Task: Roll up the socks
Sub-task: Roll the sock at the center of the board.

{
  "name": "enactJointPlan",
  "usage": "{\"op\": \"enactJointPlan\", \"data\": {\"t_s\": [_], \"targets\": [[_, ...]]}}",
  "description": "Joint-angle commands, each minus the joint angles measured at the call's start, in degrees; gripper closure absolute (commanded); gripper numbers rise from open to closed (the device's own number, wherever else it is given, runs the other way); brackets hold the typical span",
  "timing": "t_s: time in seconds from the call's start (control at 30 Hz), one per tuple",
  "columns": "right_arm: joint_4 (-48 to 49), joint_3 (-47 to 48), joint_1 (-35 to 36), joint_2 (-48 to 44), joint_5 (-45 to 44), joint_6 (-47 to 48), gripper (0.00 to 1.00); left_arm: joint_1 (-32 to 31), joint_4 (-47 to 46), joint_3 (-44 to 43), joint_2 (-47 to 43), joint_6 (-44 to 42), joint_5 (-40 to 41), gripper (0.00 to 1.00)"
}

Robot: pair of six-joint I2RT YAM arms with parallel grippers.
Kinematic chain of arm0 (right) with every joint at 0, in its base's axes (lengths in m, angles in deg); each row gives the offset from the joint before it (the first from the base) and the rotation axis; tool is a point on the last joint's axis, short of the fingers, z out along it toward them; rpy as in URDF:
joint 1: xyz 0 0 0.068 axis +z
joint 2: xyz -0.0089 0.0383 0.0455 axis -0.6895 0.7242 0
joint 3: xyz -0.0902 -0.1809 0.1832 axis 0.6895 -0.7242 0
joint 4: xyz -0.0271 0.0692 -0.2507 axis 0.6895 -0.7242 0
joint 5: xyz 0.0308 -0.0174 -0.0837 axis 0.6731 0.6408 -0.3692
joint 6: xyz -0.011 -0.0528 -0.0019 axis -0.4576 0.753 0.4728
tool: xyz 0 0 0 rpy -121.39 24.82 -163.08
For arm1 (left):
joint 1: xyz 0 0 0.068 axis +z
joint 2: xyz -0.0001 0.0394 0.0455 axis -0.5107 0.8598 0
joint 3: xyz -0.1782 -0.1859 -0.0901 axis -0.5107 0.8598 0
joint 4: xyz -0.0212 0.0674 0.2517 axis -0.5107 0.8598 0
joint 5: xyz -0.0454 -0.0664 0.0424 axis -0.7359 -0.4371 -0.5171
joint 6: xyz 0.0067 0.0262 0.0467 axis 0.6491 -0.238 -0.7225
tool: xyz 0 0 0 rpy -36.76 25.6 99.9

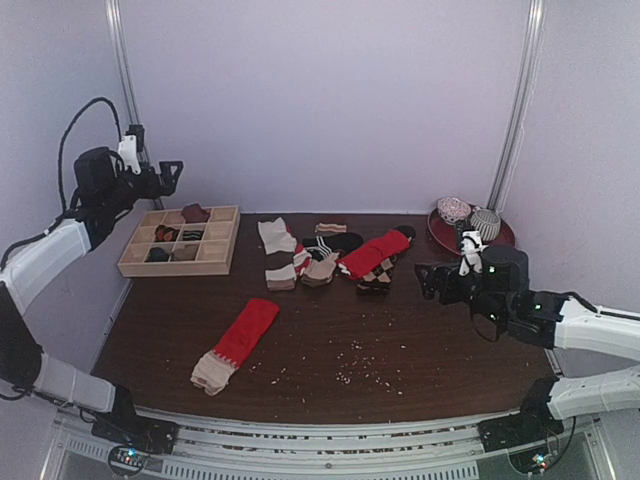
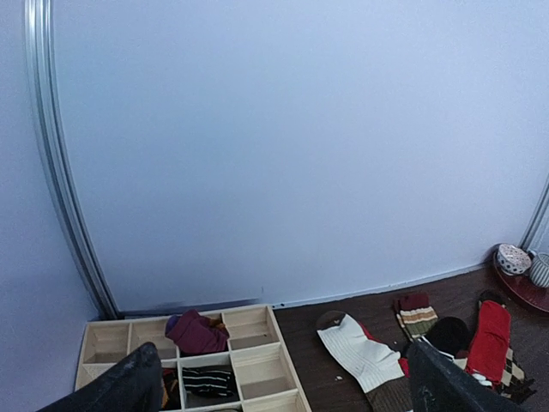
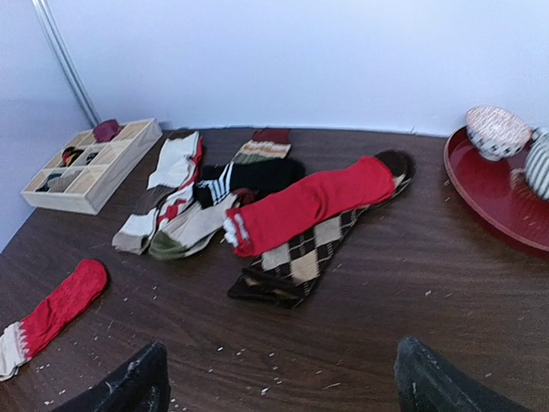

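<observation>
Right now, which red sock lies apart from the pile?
The red sock with the cream end, alone front left; the all-red sock lies on the checked sock.

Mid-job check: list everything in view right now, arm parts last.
red sock with cream end: one, red and cream, front left
all-red sock: one, red, on the checked sock, rear centre
checked sock: one, black-beige, beneath it
black-and-white striped sock: one, rear centre
other loose socks: several, mixed colours, rear centre
wooden box: one, pale, rear left, bundles inside
red tray: one, rear right
bowls: two, patterned, on tray
table: one, dark brown
left pincer: open, raised rear left
right pincer: open, right side
</observation>
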Motion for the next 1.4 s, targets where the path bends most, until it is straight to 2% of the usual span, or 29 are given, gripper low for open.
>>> {"op": "enactJointPlan", "data": {"t_s": [0.0, 0.13, 0.33, 0.5, 0.67, 0.8, 0.97, 1.2, 1.37], "targets": [[4.19, 4.63, 4.10, 11.25, 10.39, -2.12, 0.11, -1.69, -0.80, 5.95, -4.78, 4.64, -1.56, 0.02], [8.83, 14.60, 11.75, 27.02, 13.69, 0.03, 0.16, -6.89, 1.61, 13.65, -8.89, 7.75, 5.19, 0.02], [13.61, 33.36, 18.83, 50.99, 24.52, -0.60, 0.28, -13.55, 6.78, 21.63, -14.62, 11.71, 12.86, 0.02], [16.19, 46.91, 22.65, 66.96, 26.98, -1.52, 0.30, -14.53, 10.56, 23.77, -19.91, 12.09, 16.69, 0.02], [12.31, 60.31, 24.15, 79.25, 25.12, -2.04, 0.30, -14.56, 14.36, 24.74, -24.82, 14.40, 23.38, 0.02], [7.65, 67.44, 25.76, 84.60, 18.32, -0.74, 0.29, -14.55, 13.09, 26.31, -26.24, 15.05, 22.68, 0.02], [-2.50, 71.17, 27.22, 87.13, 10.83, 2.32, 0.29, -14.53, 12.59, 26.19, -23.94, 14.88, 19.57, 0.02], [-17.17, 64.32, 27.55, 83.07, 6.30, 11.09, 0.29, -14.57, 12.06, 26.38, -24.01, 14.46, 17.73, 0.02], [-24.16, 57.29, 26.32, 79.07, -2.92, 15.95, 0.27, -14.51, 11.64, 26.24, -24.16, 14.31, 14.98, 0.02]]}}
